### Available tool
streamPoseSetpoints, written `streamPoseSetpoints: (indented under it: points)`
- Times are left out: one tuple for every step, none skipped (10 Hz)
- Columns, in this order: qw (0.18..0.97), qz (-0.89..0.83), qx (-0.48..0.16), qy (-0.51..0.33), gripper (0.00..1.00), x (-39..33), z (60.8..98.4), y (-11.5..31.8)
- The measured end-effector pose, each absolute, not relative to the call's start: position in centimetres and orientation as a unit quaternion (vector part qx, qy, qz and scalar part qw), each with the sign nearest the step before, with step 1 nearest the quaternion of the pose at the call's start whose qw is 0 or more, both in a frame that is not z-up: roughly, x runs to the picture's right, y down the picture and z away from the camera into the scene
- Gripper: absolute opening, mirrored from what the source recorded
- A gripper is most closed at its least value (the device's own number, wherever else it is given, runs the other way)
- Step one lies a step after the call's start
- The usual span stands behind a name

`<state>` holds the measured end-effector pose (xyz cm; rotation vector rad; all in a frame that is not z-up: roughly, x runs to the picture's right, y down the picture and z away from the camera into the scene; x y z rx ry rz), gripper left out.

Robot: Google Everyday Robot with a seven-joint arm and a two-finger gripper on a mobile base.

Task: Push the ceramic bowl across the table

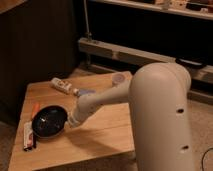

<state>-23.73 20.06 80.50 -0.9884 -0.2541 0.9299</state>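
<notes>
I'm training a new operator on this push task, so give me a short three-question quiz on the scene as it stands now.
1. True or false: the ceramic bowl sits near the table's left edge, beside the flat items lying there.
2. Where is the end effector? A) over the pale cup B) low at the bowl's right rim C) off the table
3. Fill in: the pale cup stands near the table's far ____ corner.

Key: 1 true. 2 B; the arm reaches down-left to the bowl. 3 right.
</notes>
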Motion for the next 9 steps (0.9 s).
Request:
streamPoseSetpoints:
  points:
    - [0.773, 0.425, -0.456, -0.119, 0.0, -24.8, 81.1, 19.2]
    - [0.777, 0.417, -0.455, -0.124, 0.0, -26.3, 81.3, 18.3]
    - [0.781, 0.408, -0.454, -0.132, 0.0, -27.8, 81.1, 17.6]
    - [0.783, 0.403, -0.452, -0.141, 0.0, -28.7, 80.6, 16.6]
    - [0.786, 0.397, -0.45, -0.149, 0.0, -29.5, 80.0, 15.4]
    - [0.787, 0.393, -0.452, -0.149, 0.01, -30.2, 79.7, 14.9]
    - [0.786, 0.389, -0.456, -0.149, 0.02, -30.9, 79.4, 14.5]
    - [0.786, 0.39, -0.456, -0.147, 0.02, -30.6, 79.6, 14.5]
    - [0.786, 0.392, -0.455, -0.147, 0.02, -30.5, 79.7, 14.4]
